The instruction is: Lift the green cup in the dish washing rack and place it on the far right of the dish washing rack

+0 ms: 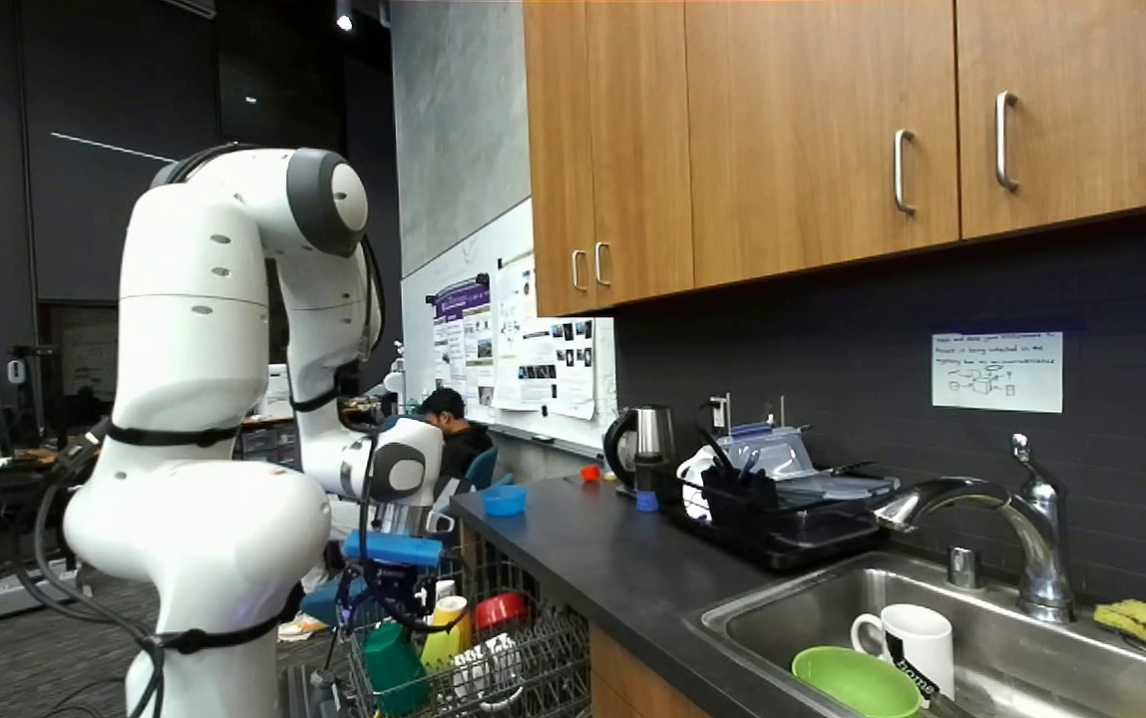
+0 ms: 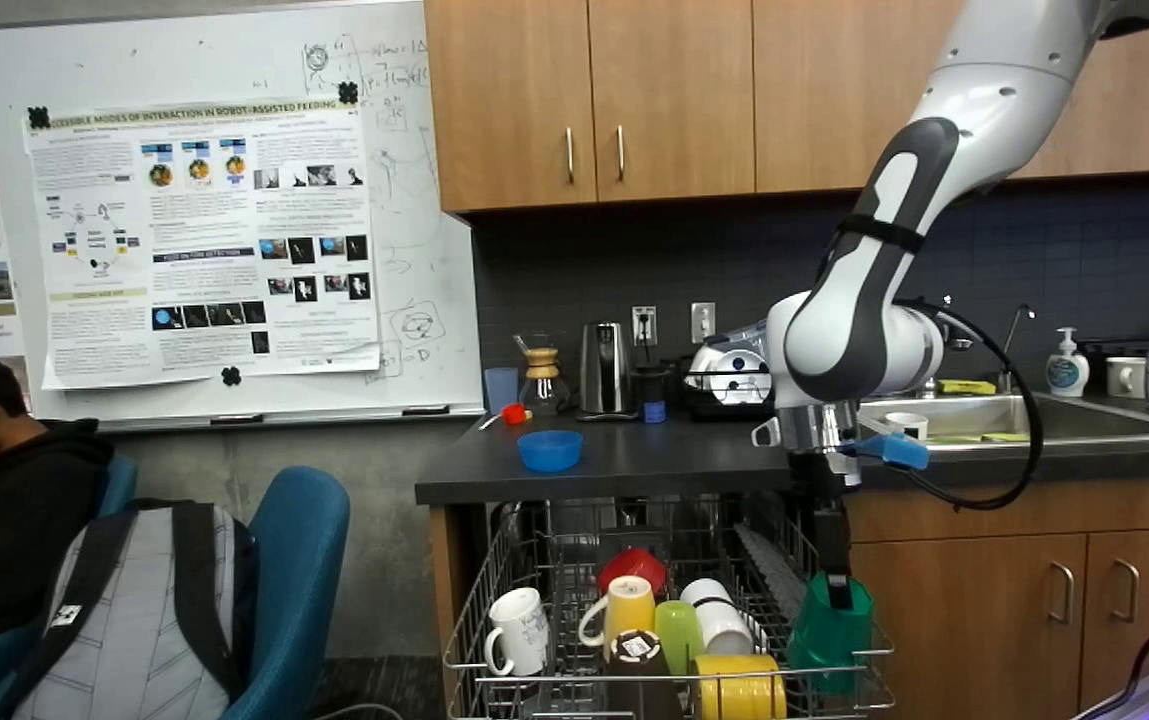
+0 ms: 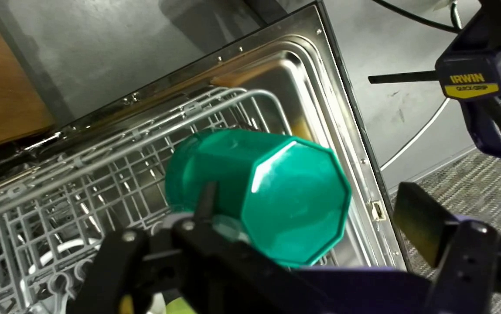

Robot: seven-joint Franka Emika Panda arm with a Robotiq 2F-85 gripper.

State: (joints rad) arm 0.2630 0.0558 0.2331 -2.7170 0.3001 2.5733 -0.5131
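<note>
My claw [image 3: 311, 209]: fingers [image 3: 422, 224] wide apart, lower half of the wrist frame. Green cup [image 3: 259, 185] mid-frame, between them in the picture, eight-sided end facing me. Finger at frame left overlaps its side; contact, cannot tell. Finger at frame right stands apart from it. Cup sits in the wire rack [image 3: 137, 134]; in an exterior view, lower right of frame, by the rack's right side. Left of it: yellow cup [image 2: 739, 687] on its side, bottom edge; then lime cup [image 2: 677, 635], yellow mug [image 2: 631, 603], red bowl [image 2: 632, 568] above these. White mug [image 2: 519, 635] farther left. Mid-frame, above the rack: worktop [image 2: 669, 460], blue bowl [image 2: 550, 455] on it.
</note>
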